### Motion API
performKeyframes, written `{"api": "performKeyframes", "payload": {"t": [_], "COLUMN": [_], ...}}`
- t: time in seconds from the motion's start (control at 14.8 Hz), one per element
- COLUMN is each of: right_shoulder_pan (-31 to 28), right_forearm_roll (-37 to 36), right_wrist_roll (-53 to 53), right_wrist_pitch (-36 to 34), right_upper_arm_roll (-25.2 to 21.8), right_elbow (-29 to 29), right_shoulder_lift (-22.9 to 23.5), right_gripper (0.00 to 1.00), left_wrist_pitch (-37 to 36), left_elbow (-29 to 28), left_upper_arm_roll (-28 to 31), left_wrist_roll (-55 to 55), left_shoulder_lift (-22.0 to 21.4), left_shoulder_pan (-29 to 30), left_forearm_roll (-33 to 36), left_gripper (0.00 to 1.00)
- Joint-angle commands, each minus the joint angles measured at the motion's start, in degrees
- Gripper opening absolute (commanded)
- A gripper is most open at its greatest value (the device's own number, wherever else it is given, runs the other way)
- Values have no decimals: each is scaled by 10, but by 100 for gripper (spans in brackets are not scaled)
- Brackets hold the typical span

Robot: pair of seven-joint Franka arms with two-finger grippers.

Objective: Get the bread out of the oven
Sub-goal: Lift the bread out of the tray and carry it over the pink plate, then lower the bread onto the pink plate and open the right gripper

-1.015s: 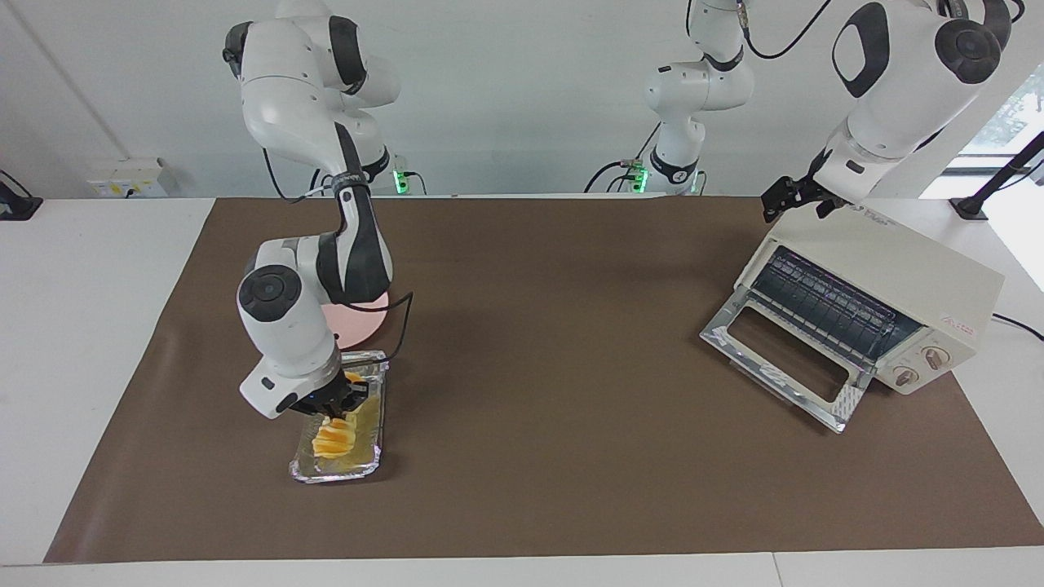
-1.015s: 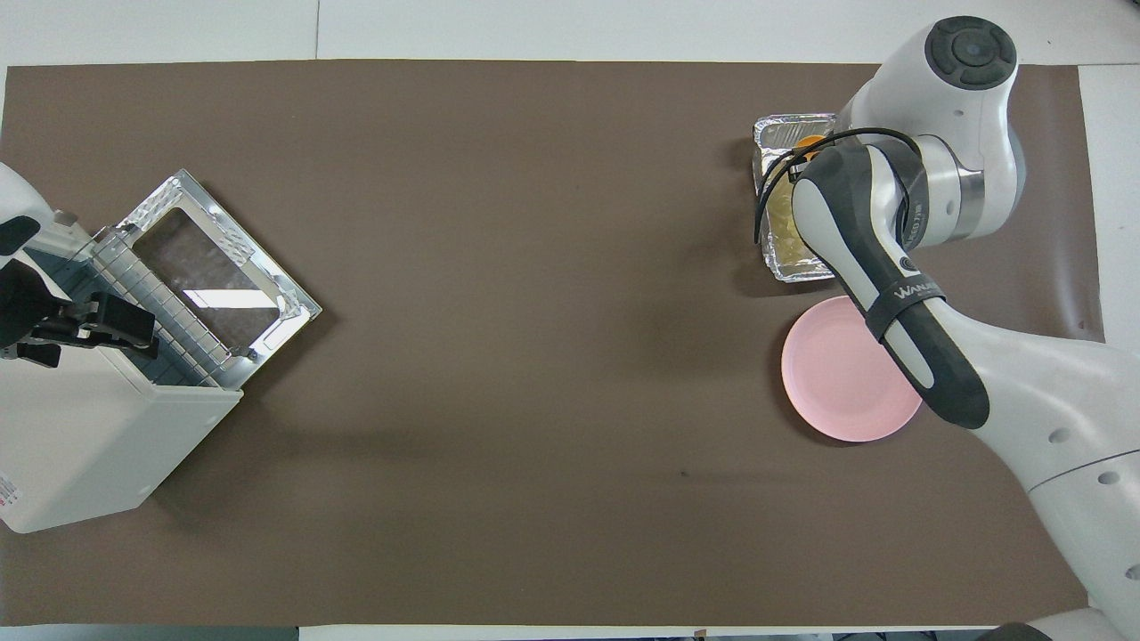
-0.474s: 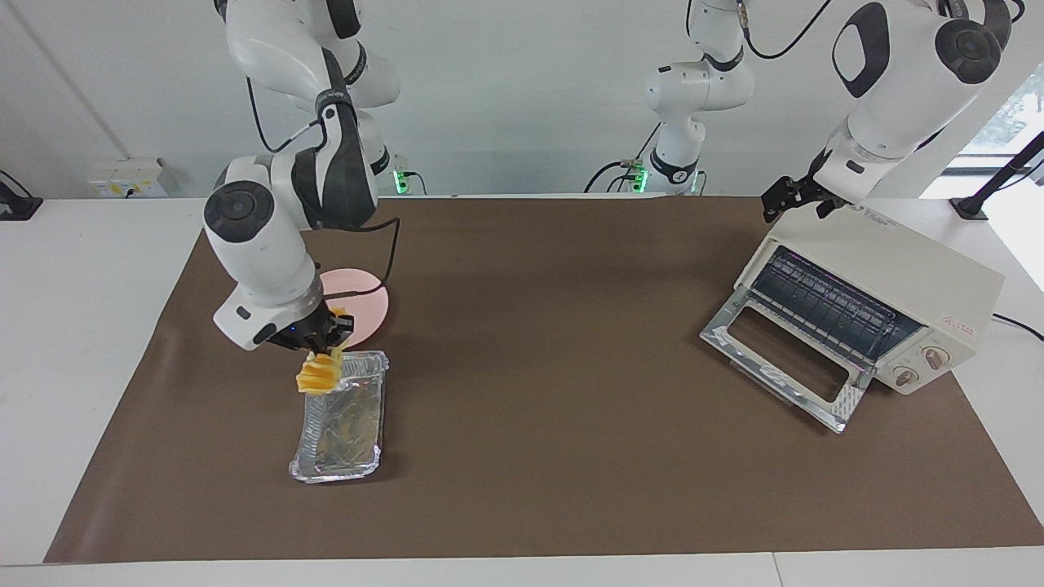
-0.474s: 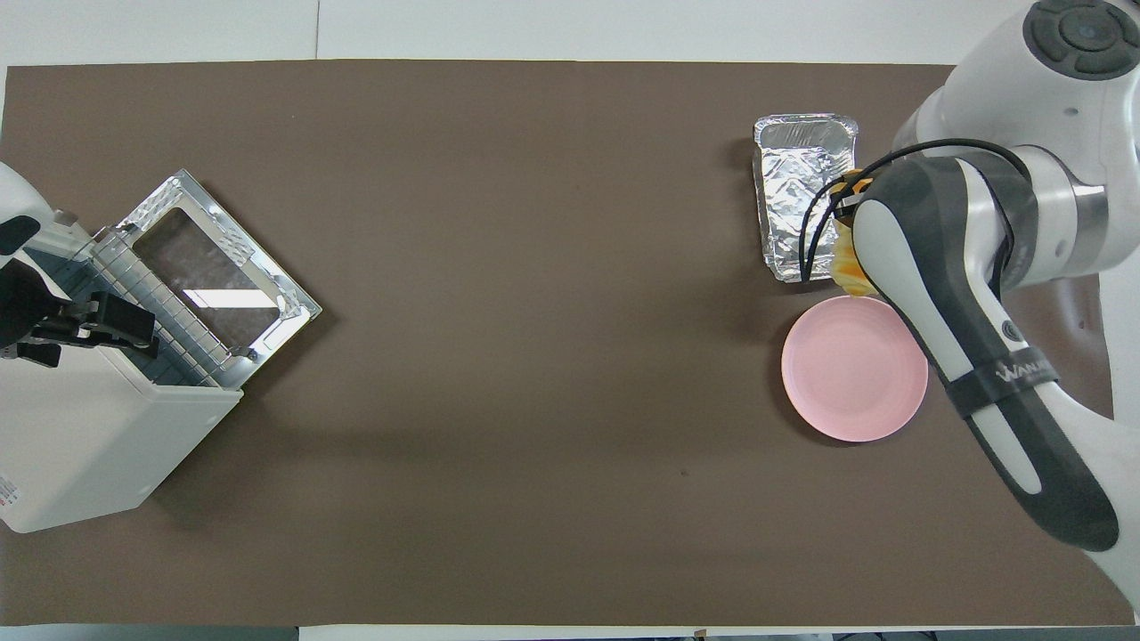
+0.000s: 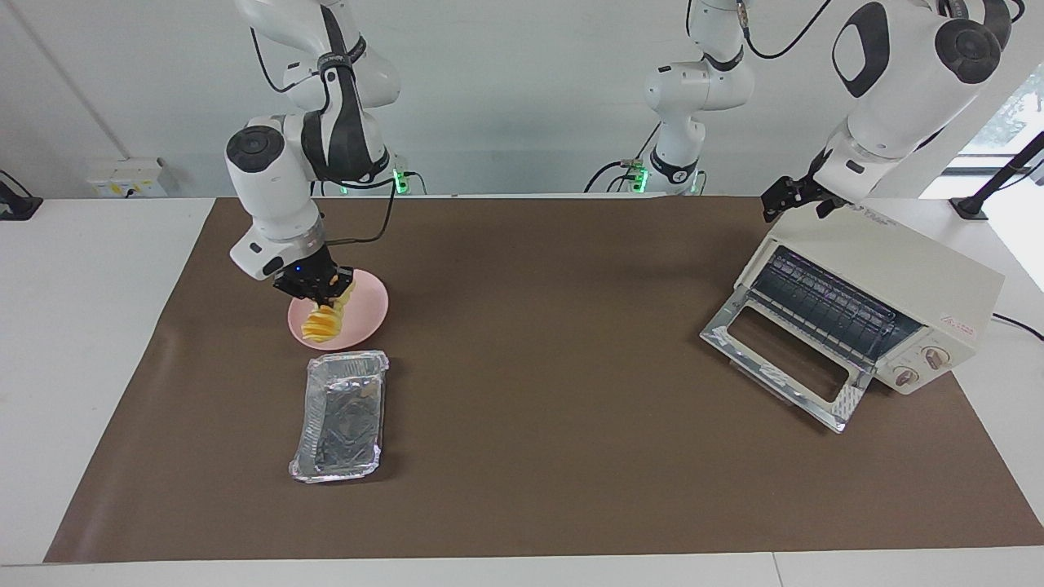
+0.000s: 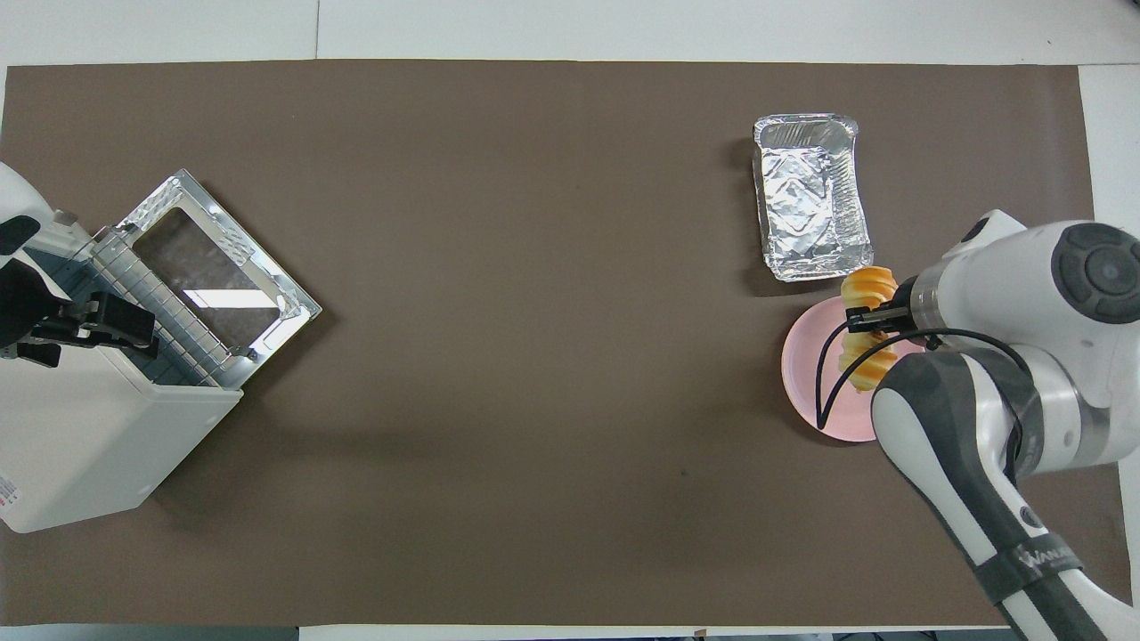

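Carrying the bread (image 5: 320, 323) clenched in its jaws, the right gripper (image 5: 314, 287) has moved from the foil tray (image 5: 340, 413) to the pink plate (image 5: 364, 308) near the bench's right-arm end; release comes next. The left gripper (image 5: 795, 196) waits over the oven (image 5: 881, 277), its jaws open.

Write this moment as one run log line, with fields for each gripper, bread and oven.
right gripper: shut on bread, over pink plate | left gripper: waiting over oven | oven door open | foil tray: empty
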Motion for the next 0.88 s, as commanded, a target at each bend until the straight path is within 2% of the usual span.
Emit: {"api": "performKeyframes", "payload": {"t": [0.0,0.2,0.54,0.61,0.68,0.74,0.81], "right_shoulder_pan": [-8,-8,-6,-7,-8,-8,-8], "right_forearm_roll": [19,19,19,19,19,19,19], "right_wrist_roll": [-12,-12,-11,-11,-11,-11,-11], "right_wrist_pitch": [79,156,177,177,177,177,177], "right_upper_arm_roll": [5,5,5,5,5,5,5], "right_elbow": [-102,-165,-172,-170,-170,-170,-168], "right_shoulder_lift": [-53,-69,-56,-55,-55,-55,-54], "right_gripper": [0,0,0,3,46,97,100], "left_wrist_pitch": [-1,-1,-1,-1,-1,-1,-1], "left_elbow": [-7,-7,-7,-7,-7,-7,-7], "left_upper_arm_roll": [-1,-1,-1,-1,-1,-1,-1], "left_wrist_roll": [2,2,2,2,2,2,2], "left_shoulder_lift": [-12,-12,-12,-12,-12,-12,-12], "left_shoulder_pan": [6,6,6,6,6,6,6], "left_forearm_roll": [-11,-11,-11,-11,-11,-11,-11], "left_gripper": [100,100,100,100,100,100,100]}}
